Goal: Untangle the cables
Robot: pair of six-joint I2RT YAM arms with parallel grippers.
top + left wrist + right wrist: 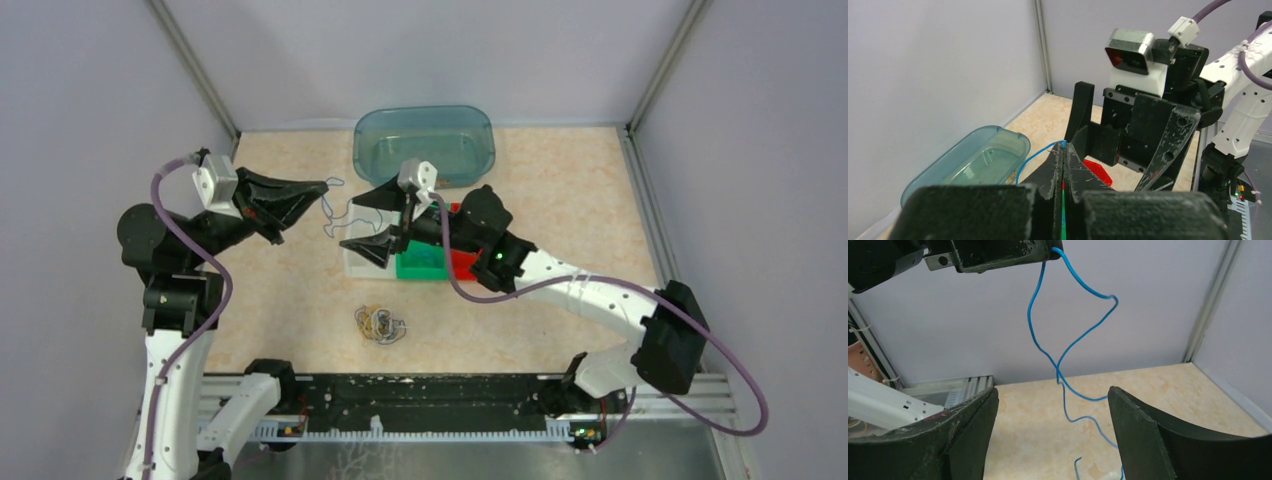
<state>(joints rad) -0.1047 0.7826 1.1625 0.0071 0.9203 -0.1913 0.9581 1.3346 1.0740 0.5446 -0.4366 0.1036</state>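
So the blue cable is up in the air, hanging in loose loops just in front of the near-left corner of the teal tub. Its top end is pinched in the left gripper, fingers pressed tight together on it, and the bottom trails down toward the table. The right gripper sits right beside it, between the wire and the tub's front wall, fingers spread wide on either side of the dangling part, not touching it as far as I can tell. The rest of the cables sit in a small tangled heap on the table, well out in front of the tub. A white, green and red tray lies between the heap and the tub.
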